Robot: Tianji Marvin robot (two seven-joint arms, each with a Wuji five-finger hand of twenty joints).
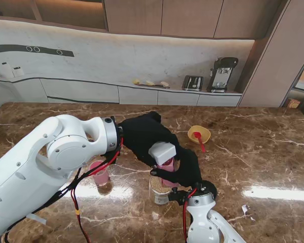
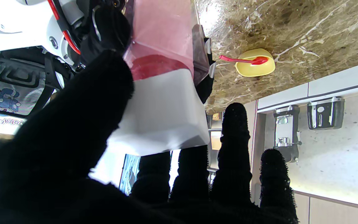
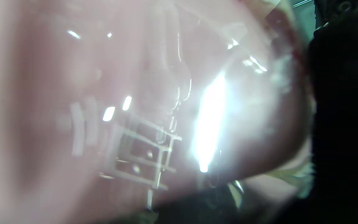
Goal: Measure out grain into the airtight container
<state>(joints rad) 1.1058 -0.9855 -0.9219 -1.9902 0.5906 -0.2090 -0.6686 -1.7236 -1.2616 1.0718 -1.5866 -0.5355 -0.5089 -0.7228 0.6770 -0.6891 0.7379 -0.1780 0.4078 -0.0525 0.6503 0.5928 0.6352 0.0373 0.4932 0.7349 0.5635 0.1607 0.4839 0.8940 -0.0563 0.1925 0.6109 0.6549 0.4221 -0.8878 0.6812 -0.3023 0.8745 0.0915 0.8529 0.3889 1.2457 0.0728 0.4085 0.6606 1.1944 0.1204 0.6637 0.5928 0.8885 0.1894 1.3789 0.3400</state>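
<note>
A pink see-through container (image 1: 167, 166) with a white cap (image 1: 162, 152) is held above the table between both hands. My left hand (image 1: 139, 134) is shut on the cap; in its wrist view the thumb (image 2: 73, 124) presses the cap (image 2: 160, 112) while two fingers stick out free. My right hand (image 1: 188, 169) wraps the pink body from the right, which fills its wrist view (image 3: 135, 93) beside the black glove (image 3: 343, 124). Right under the container stands a clear jar (image 1: 160, 195) holding grain. A second pink cup (image 1: 100, 174) stands to the left, partly behind my left arm.
A yellow bowl (image 1: 199, 133) with a red spoon (image 1: 200, 142) sits farther from me on the marble table (image 1: 263, 152). A toaster (image 1: 192, 82) and a coffee machine (image 1: 222, 74) stand on the back counter. A small white scrap (image 1: 244, 208) lies at the right.
</note>
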